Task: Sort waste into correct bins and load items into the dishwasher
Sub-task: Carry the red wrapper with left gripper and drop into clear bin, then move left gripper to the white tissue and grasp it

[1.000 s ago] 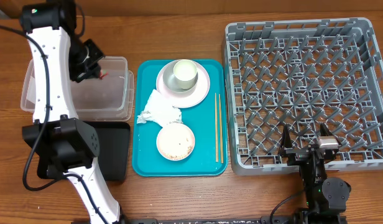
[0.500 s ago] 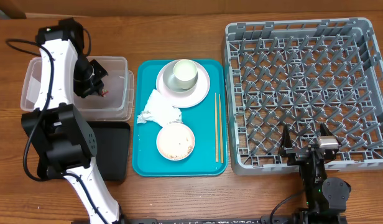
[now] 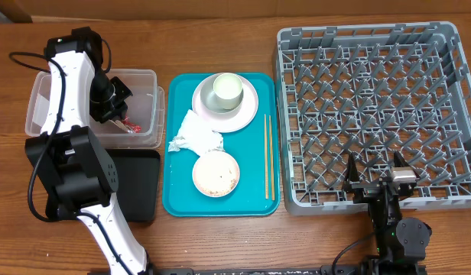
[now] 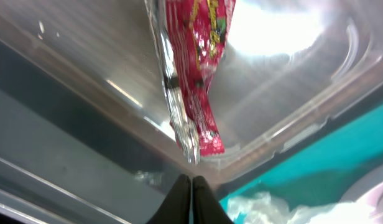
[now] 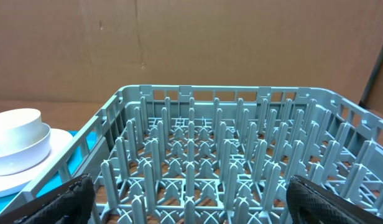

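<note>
Two sets of fingers differ: the left fingers (image 4: 179,202) are pressed shut on nothing above the clear tub (image 3: 147,76), left of the teal tray (image 3: 254,202). The red wrapper (image 4: 198,81) lies inside that tub just past their tips (contact unclear). The right fingers (image 5: 70,202) stand wide apart and empty at the near edge of the dish rack (image 3: 373,107), right of the tray. On the tray sit the cup (image 3: 227,90) on its plate (image 3: 247,111), the tissue (image 3: 191,134), a bowl (image 3: 216,173) and chopsticks (image 3: 268,156)
</note>
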